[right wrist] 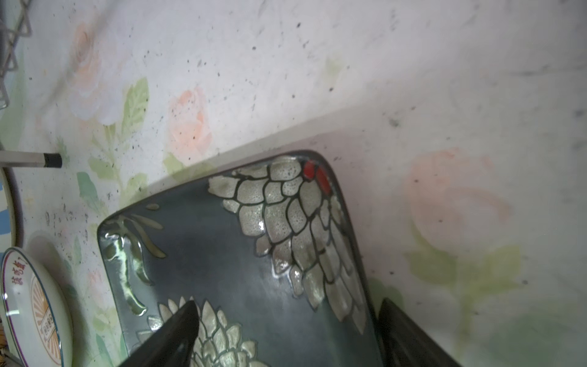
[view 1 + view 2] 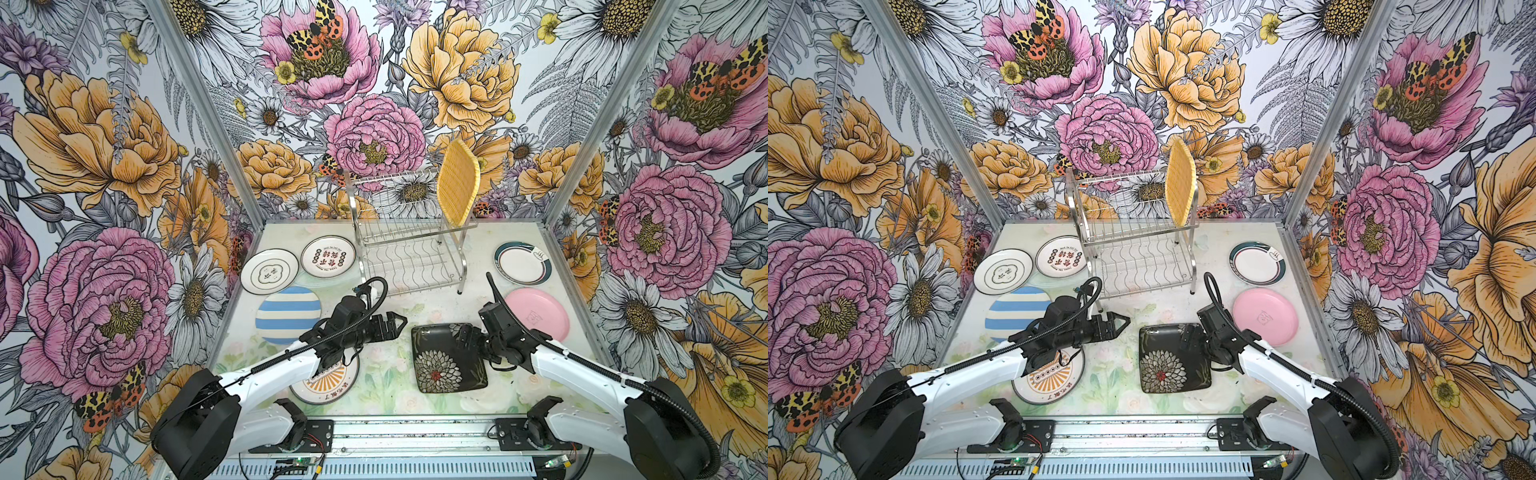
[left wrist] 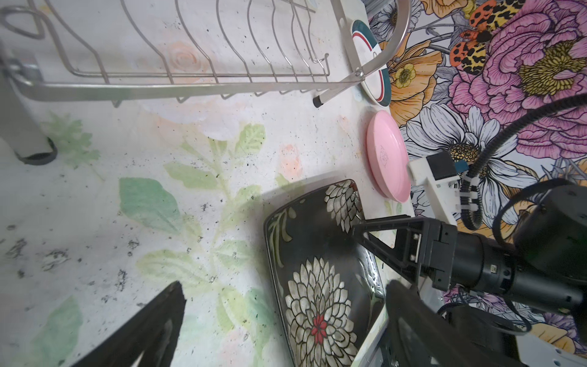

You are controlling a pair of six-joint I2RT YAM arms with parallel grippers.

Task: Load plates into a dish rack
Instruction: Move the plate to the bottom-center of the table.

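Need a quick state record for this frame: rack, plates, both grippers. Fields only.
rack: dish rack, two tiers, at the back of the table
loaded: yellow plate upright in upper tier, right end; lower tier without plates
on table: black plate, pink plate, teal-rimmed plate, blue-striped plate, orange-sunburst plate, two white character plates
left gripper: open, empty, above bare table left of black plate
right gripper: open, jaws straddling black plate's right rim, not closed
count: one of eight racked

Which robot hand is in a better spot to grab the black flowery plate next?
The right hand. Its open fingers sit either side of one edge of the black plate. The left hand is open too, but hangs over bare table beside that plate, touching nothing.
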